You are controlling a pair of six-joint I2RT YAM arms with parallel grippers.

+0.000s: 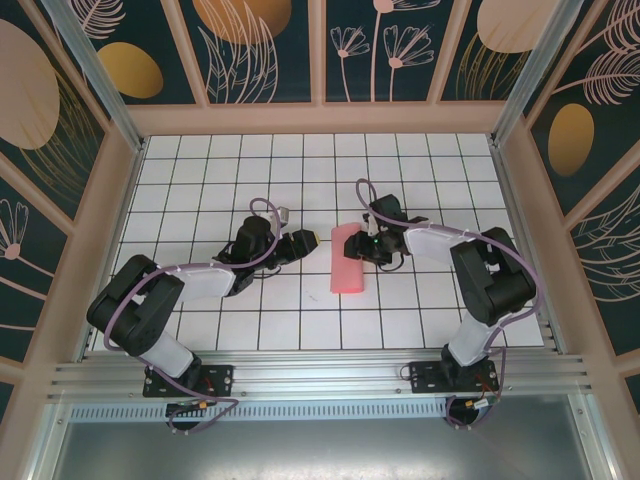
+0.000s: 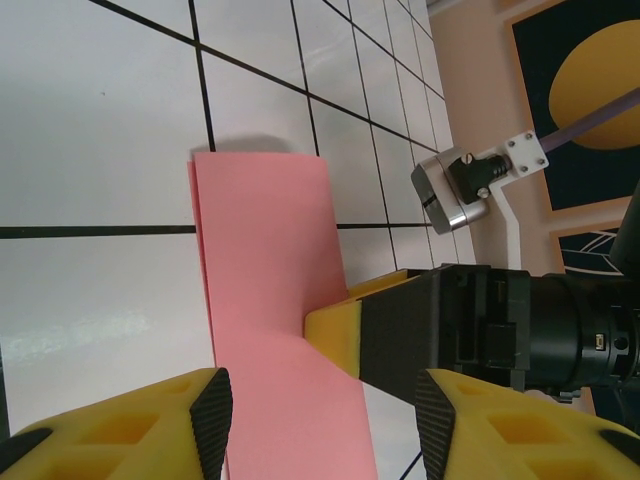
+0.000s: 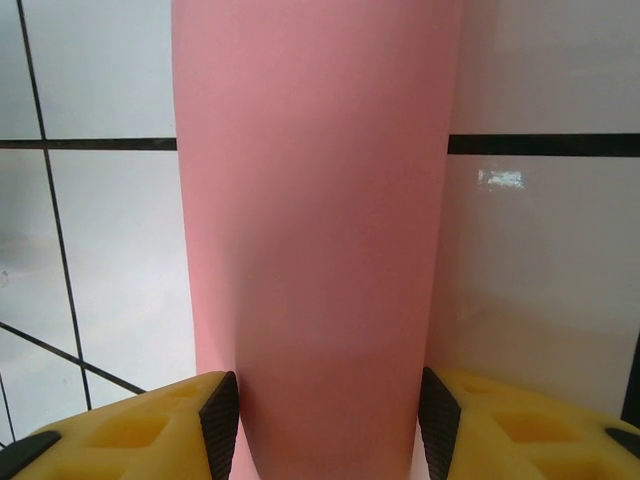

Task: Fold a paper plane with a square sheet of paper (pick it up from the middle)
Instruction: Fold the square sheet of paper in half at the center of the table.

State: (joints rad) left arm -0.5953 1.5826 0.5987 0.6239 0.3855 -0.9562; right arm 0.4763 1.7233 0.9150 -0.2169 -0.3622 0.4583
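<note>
Top external is looking steeply down from behind the arm bases [image 1: 190, 380] at 6 o'clock, covering the whole table [image 1: 200, 180]. Wrist cameras are sitting close above the tiles, left facing 3 o'clock, right 9 o'clock, both sharing the pink sheet [image 1: 348, 262].

Paper [image 2: 270, 300] thin, matt and smooth, no sheen; table [image 3: 540, 300] of white tiles, hard and glossy, light glaring off them; fingers [image 2: 120, 440] yellow plastic, dull, with black matt pads [image 2: 212, 420]; rail [image 1: 320, 372] bare pale metal, ribbed; small silver block [image 2: 450, 195] bright, smooth metal.
</note>
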